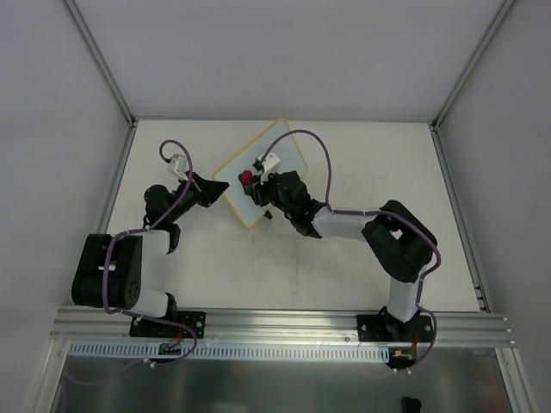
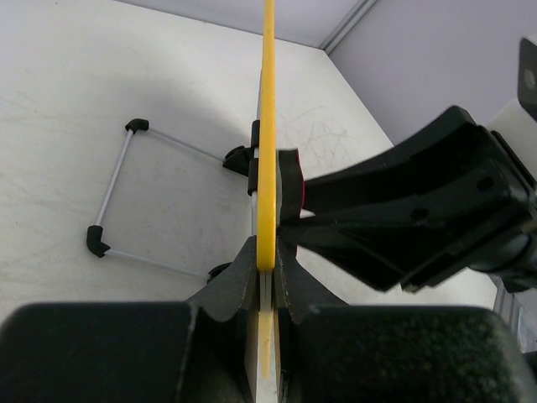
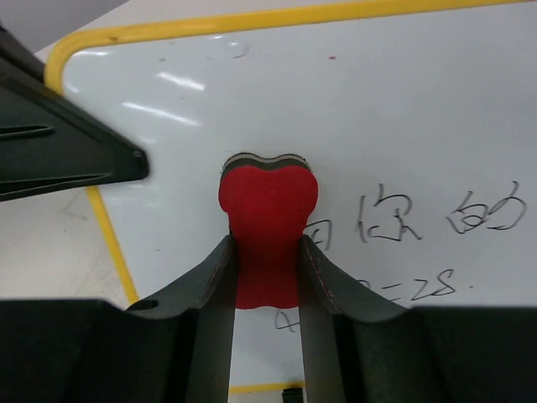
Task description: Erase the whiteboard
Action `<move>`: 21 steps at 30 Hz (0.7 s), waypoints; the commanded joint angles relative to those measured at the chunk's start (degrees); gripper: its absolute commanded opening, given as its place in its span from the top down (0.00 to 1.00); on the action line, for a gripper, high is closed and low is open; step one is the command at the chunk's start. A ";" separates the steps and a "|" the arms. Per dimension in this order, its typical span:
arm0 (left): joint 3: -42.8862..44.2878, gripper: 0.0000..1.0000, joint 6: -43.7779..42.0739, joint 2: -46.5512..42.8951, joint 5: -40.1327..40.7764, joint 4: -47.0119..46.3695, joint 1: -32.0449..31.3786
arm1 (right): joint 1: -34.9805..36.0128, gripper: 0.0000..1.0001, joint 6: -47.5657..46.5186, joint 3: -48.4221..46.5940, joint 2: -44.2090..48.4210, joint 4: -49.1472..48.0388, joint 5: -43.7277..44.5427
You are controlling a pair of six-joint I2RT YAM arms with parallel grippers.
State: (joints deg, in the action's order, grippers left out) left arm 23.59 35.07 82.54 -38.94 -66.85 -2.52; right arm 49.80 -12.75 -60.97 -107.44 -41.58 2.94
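Observation:
The whiteboard (image 1: 288,148), white with a yellow frame, stands tilted at the table's middle back. My left gripper (image 1: 215,188) is shut on its left edge; in the left wrist view the yellow frame (image 2: 267,134) runs edge-on between the jaws of the gripper (image 2: 267,262). My right gripper (image 1: 251,182) is shut on the small red eraser (image 3: 267,220), also seen in the top view (image 1: 246,178), and holds it against the board face (image 3: 403,109). Dark handwriting (image 3: 419,218) lies right of the eraser and below it.
The board's wire stand with black feet (image 2: 113,201) rests on the white table behind the board. Grey walls with metal posts (image 1: 99,60) close in the back and both sides. The aluminium base rail (image 1: 284,323) runs along the near edge.

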 commanded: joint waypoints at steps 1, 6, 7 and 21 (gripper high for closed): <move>-0.22 1.00 0.70 -1.07 -5.62 -4.25 -0.73 | -5.05 1.00 1.33 -0.73 -1.64 -1.04 1.46; 0.05 1.00 0.44 -0.80 -5.80 -4.08 -1.34 | -8.40 1.00 1.41 -1.34 -1.63 -0.78 -0.39; 0.05 1.00 0.44 -0.80 -5.71 -3.99 -1.34 | -9.62 1.00 1.85 -1.43 -1.72 -0.78 -0.74; 0.22 1.00 0.00 -0.98 -5.62 -3.20 -1.52 | -9.29 1.00 3.88 -2.32 -1.73 1.51 -9.18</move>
State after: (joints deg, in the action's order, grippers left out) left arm 23.59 35.03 82.54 -40.03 -67.05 -3.03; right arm 37.19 -9.04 -62.74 -109.16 -39.94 -4.16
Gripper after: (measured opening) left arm 0.041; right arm 0.335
